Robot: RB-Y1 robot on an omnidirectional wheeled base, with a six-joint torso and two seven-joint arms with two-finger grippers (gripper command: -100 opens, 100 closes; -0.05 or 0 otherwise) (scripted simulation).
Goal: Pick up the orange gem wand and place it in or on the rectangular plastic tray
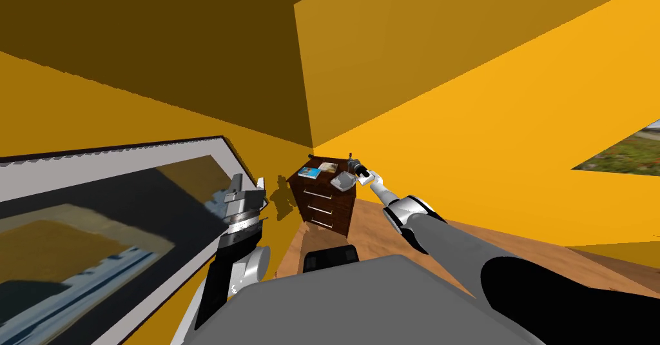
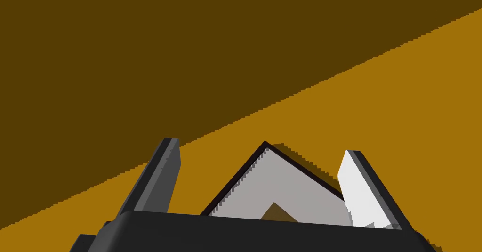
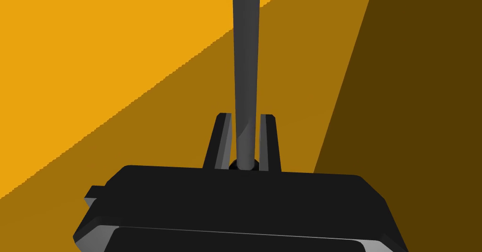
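My right gripper [image 3: 246,117] is shut on the wand [image 3: 246,70], whose dark grey shaft rises straight up from between the fingers; its gem end is out of sight. In the head view the right gripper [image 1: 354,166] hovers with the wand [image 1: 351,160] over the back right part of a brown dresser's top, just beyond a small light grey tray [image 1: 339,182] that sits near the top's right edge. My left gripper [image 1: 248,185] is raised at my left side beside a framed picture, and in the left wrist view its fingers [image 2: 164,178] stand wide apart, open and holding nothing.
The dresser [image 1: 322,209] stands in the corner of orange walls, drawers facing me. A blue book [image 1: 310,173] and a pale flat item [image 1: 327,166] lie on its top, left of the tray. A large framed picture [image 1: 97,231] hangs at my left. Wooden floor [image 1: 374,231] lies between me and the dresser.
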